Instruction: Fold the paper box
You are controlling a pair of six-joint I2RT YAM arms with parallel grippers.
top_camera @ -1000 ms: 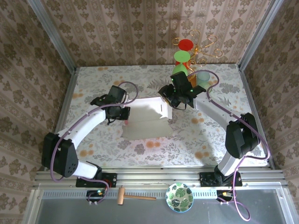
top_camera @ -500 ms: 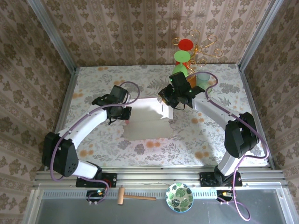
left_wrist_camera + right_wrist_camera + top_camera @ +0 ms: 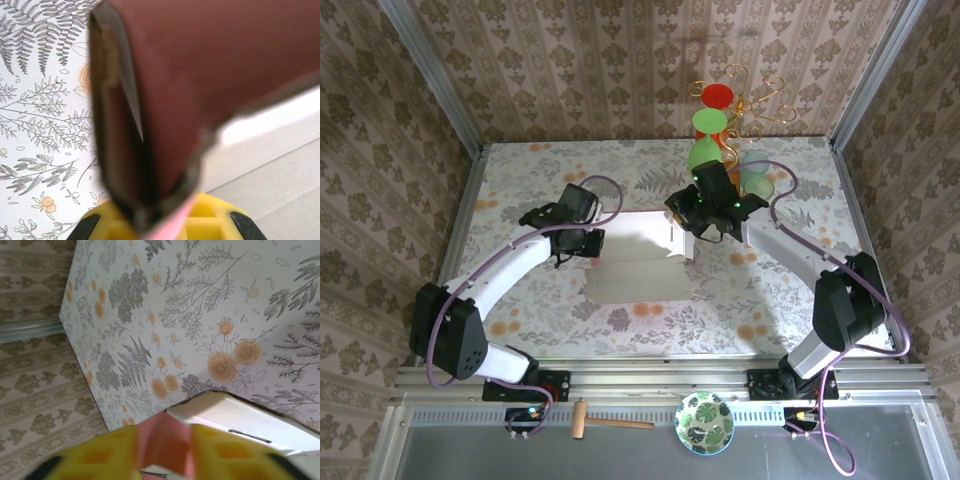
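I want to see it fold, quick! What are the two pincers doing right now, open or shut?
Left pincer: closed on the box, gripping a pink flap.
Right pincer: partly open at the box's pink edge.

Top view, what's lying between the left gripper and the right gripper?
In the top view, the paper box fills that stretch: the left gripper pinches its left side, the right gripper is partly open at its right side.

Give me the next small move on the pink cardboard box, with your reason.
Probably open the right gripper to let go while the left keeps hold of its flap. The left gripper pinches a pink flap and the right gripper is partly open, at opposite ends of the pink thin-cardboard paper box, whose pale inner base lies flat on the floral table.
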